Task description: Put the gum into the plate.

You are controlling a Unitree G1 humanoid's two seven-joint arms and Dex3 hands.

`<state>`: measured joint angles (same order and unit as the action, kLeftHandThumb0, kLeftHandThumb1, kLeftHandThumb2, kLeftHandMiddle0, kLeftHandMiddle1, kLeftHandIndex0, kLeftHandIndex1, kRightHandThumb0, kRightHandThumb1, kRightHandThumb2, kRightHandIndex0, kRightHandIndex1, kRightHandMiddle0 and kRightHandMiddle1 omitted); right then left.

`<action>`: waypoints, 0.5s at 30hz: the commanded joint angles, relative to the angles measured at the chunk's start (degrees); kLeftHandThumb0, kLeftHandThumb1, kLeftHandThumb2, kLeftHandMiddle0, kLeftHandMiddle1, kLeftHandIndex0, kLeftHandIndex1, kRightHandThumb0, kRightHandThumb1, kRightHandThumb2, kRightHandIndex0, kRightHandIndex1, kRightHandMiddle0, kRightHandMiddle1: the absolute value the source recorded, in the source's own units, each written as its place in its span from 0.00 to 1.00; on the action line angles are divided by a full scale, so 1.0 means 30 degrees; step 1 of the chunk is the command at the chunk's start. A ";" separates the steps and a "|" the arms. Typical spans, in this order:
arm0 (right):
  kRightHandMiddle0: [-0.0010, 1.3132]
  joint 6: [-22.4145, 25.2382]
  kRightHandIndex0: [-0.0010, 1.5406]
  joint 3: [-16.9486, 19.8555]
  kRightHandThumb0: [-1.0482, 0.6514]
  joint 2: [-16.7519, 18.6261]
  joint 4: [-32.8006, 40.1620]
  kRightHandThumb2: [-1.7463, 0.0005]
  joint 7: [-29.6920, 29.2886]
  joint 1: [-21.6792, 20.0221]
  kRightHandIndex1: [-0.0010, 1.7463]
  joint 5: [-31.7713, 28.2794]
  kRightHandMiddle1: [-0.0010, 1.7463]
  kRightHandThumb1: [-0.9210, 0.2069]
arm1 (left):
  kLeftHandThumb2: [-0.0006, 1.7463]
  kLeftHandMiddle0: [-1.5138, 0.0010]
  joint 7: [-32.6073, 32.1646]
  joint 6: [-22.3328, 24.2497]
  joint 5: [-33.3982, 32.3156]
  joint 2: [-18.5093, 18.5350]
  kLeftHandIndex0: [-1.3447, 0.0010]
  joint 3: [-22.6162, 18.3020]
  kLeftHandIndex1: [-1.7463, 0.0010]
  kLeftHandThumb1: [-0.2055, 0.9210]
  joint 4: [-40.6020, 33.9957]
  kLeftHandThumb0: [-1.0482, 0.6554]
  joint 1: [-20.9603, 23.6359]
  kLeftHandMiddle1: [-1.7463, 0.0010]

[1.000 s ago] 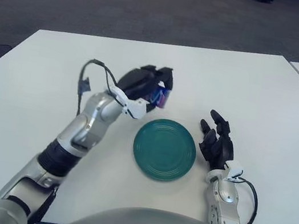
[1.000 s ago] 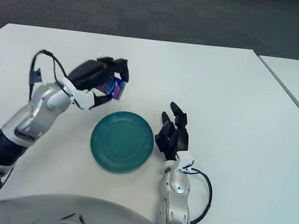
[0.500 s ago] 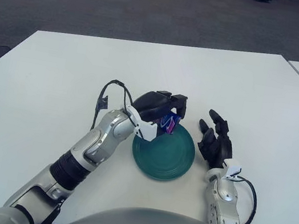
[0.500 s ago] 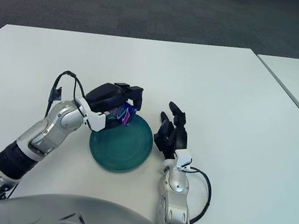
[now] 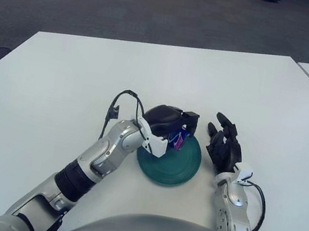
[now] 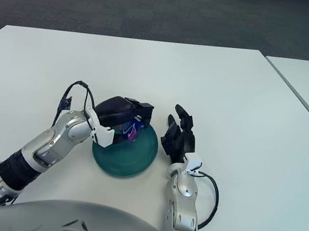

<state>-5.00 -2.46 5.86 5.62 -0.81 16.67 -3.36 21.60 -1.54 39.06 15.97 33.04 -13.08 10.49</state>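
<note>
L hand (image 5: pixel 172 126) curled round gum (image 5: pixel 178 139), over plate (image 5: pixel 176 168)

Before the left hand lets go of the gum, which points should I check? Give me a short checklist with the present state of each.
1. left hand is over the plate: ok.
2. gum is held in the left hand's fingers: ok.
3. Gum already touches the plate's surface: cannot tell.
4. right hand is beside the plate, apart from the drop spot: ok.
5. Plate lies flat on the table: ok.
</note>
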 commanded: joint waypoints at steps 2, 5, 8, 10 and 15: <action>0.00 0.0945 0.19 -0.0015 0.20 0.0092 -0.0658 0.50 -0.0049 0.0469 0.00 -0.0159 0.35 0.00 | 0.89 0.51 0.0367 0.0272 0.0588 0.0047 0.59 0.0130 0.00 0.28 0.0252 0.61 0.0321 0.00; 0.00 0.0773 0.19 -0.0061 0.20 0.0054 -0.0711 0.51 -0.0054 0.0453 0.00 -0.0037 0.35 0.00 | 0.90 0.50 0.0352 0.0225 0.0775 -0.0055 0.58 0.0281 0.00 0.27 0.0536 0.61 0.0343 0.01; 0.00 0.0641 0.20 -0.0080 0.21 0.0032 -0.0749 0.51 -0.0093 0.0452 0.01 0.0066 0.35 0.00 | 0.90 0.48 0.0884 0.0343 0.0994 0.0036 0.57 0.0466 0.00 0.26 0.0500 0.61 0.0457 0.02; 0.00 0.0570 0.20 -0.0093 0.21 0.0022 -0.0771 0.50 -0.0177 0.0455 0.01 0.0192 0.35 0.00 | 0.90 0.48 0.1257 0.0511 0.1138 0.0049 0.57 0.0571 0.00 0.25 0.0304 0.61 0.0401 0.03; 0.00 0.0277 0.21 -0.0226 0.21 -0.0074 -0.0882 0.49 -0.0456 0.0443 0.01 0.0776 0.36 0.00 | 0.80 0.60 0.2678 0.0147 0.0483 0.0391 0.61 0.0713 0.01 0.39 0.0196 0.61 0.0676 0.01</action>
<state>-5.78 -2.80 5.80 5.31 -1.45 16.69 -2.22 27.14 -0.45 41.43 16.08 35.01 -12.17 10.90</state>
